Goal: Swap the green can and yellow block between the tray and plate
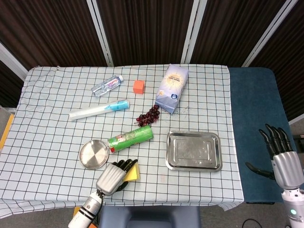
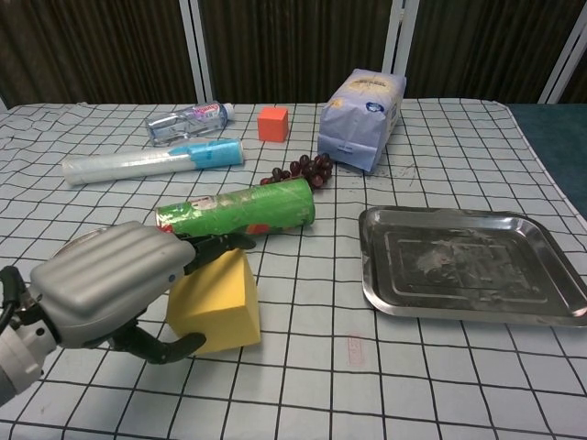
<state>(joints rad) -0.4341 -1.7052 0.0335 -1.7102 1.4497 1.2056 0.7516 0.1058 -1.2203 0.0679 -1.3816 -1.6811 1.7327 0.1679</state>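
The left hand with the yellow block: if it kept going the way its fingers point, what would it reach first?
Probably the metal tray. The left hand holding the yellow block points up and to the right, with bare cloth between; its height over the table is unclear.

- The worktop (image 1: 199, 90) wears a white cloth with a black grid.
- Behind it hang dark brown curtains (image 1: 142, 28), split by pale slanting poles (image 1: 100, 31).
- A dark teal surface (image 1: 254, 123) adjoins its right side.

Checked-cloth table (image 1: 42, 123), plate (image 1: 93, 154), green can (image 1: 130, 138), tray (image 1: 194, 151), grapes (image 1: 149, 114), bag (image 1: 172, 89), bottle (image 1: 107, 85), orange cube (image 1: 138, 86), tube (image 1: 99, 110)
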